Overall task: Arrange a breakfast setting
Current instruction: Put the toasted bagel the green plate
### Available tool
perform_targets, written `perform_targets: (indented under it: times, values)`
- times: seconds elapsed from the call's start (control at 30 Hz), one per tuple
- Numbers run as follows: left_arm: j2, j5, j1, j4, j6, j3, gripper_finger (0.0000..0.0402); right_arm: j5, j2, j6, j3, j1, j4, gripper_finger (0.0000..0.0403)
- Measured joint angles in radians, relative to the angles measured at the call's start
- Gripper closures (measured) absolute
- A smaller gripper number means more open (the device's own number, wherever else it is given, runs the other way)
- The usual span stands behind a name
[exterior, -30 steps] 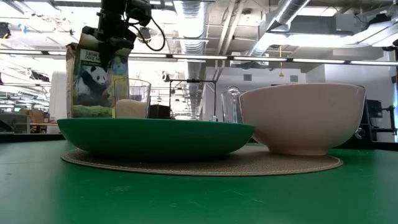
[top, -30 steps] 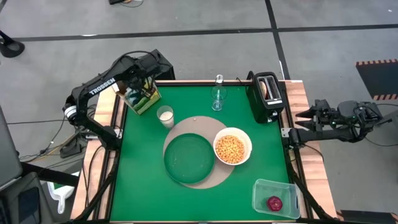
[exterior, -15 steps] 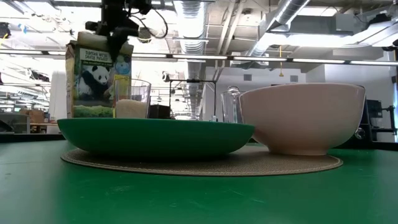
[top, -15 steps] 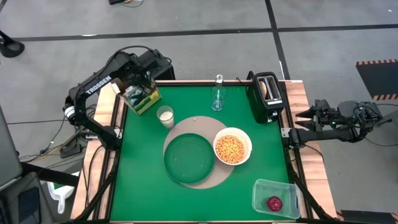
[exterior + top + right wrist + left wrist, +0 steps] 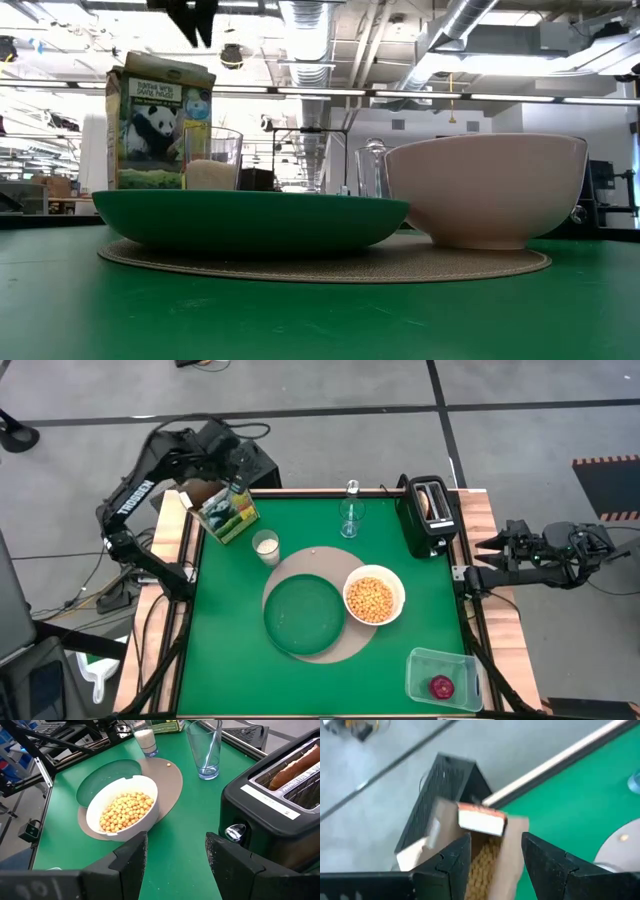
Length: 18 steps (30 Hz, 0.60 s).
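The left pincer (image 5: 492, 857) hangs above the open cereal box (image 5: 224, 512), its two fingers spread and gripping nothing. The right pincer (image 5: 175, 852) waits off the table's edge beyond the toaster (image 5: 428, 515), also spread and empty.

Taking the tan mat (image 5: 322, 605) as the landmark: the green plate (image 5: 304, 616) and the white bowl (image 5: 374, 598), full of cereal, sit on it. The milk glass (image 5: 266, 545) stands just off its rim toward the box. The tall glass (image 5: 351, 516) stands farther off, near the toaster. The red fruit (image 5: 441, 686) lies in a clear tub (image 5: 422, 663) well away.

The toast (image 5: 295, 765) in the toaster slots looks light, stiff and crumbly; pinch its exposed upper edge gently. The tall glass is fragile and slippery; hold it around its body.
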Motion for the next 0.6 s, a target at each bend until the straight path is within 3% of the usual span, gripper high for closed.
perform_targets:
  times: [0.23,0.6]
  values:
    - [-0.002,-0.063,-0.168,0.055,0.054,0.134,0.0239,0.0,0.0,0.0,0.0,0.0,0.015,0.0175]
    - [0.002,-0.106,-0.559,0.165,0.076,0.138,0.0239,0.0,0.0,-0.051,-0.009,0.0,0.118,0.0175]
